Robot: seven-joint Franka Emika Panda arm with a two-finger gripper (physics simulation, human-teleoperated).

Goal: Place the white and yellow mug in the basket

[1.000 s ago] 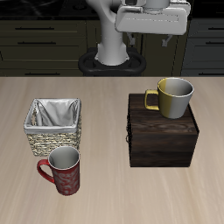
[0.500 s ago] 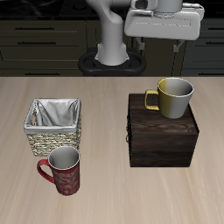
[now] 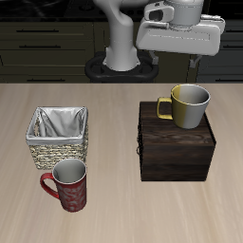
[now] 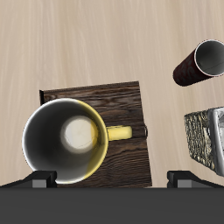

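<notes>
the gripper [image 3: 180, 57], open and empty, has shifted above the white and yellow mug [image 3: 189, 105]; descent comes next.

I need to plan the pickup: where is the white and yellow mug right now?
The white and yellow mug stands upright on the dark wooden box, toward its back edge, across the table from the basket.

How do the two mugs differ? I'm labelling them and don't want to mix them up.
The yellow mug has a two-tone white and yellow body with a yellow handle; the red mug is dark red and patterned. The yellow mug stands on the wooden box; the red mug stands on the table, in front of the basket. Both are upright and look empty.
</notes>
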